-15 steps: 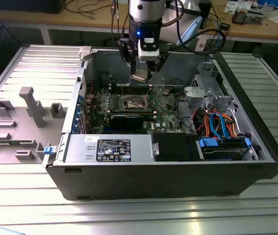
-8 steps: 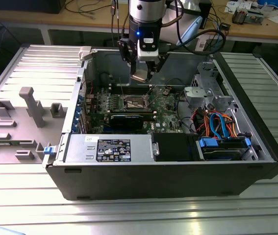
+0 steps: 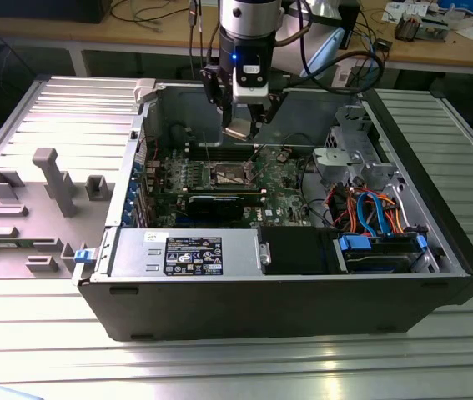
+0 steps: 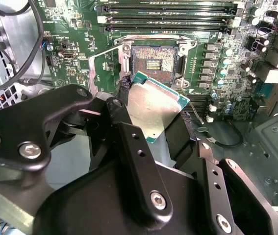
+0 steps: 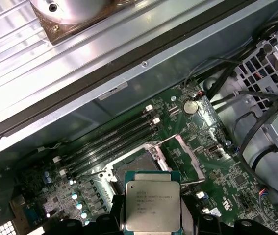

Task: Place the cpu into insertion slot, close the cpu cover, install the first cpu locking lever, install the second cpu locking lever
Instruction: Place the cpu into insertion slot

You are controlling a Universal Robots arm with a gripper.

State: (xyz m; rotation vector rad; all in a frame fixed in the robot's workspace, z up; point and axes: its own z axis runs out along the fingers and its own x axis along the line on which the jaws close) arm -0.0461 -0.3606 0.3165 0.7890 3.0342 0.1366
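Two fingers (image 4: 178, 137) pinch cpu (image 4: 153, 110) between them; insertion slot (image 4: 153, 61) apart

No wording can be read with certainty. Several short lines of dark print stand on the silver top of the cpu (image 5: 152, 205) in the first wrist view, too fine to make out. In the exterior view, a black label (image 3: 193, 256) with pale print sits on the grey power supply box (image 3: 128, 258), along the computer case's (image 3: 261, 308) near edge, equally illegible.
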